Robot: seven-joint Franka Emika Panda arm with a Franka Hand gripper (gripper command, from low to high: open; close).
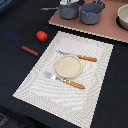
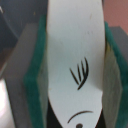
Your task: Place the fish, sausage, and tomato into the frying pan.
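Note:
In the wrist view the white fish [image 2: 75, 45], with dark fin and mouth marks, is clamped between my gripper's [image 2: 75, 80] green pads [image 2: 36, 75]. In the exterior view a white bit of the fish [image 1: 63, 2] shows at the top edge, just above the dark blue-grey frying pan [image 1: 68, 11], whose thin grey handle points to the exterior view's left. The arm itself is out of that frame. The red tomato [image 1: 41, 35] and the dark red-brown sausage [image 1: 29, 50] lie on the dark table, at the exterior view's left of the placemat.
A grey pot [image 1: 92, 13] stands beside the pan on a pinkish board [image 1: 107, 29], with a pale bowl [image 1: 123, 16] further right. A striped placemat [image 1: 95, 80] holds a round plate [image 1: 67, 66], an orange-handled knife [image 1: 80, 57] and a fork [image 1: 67, 81].

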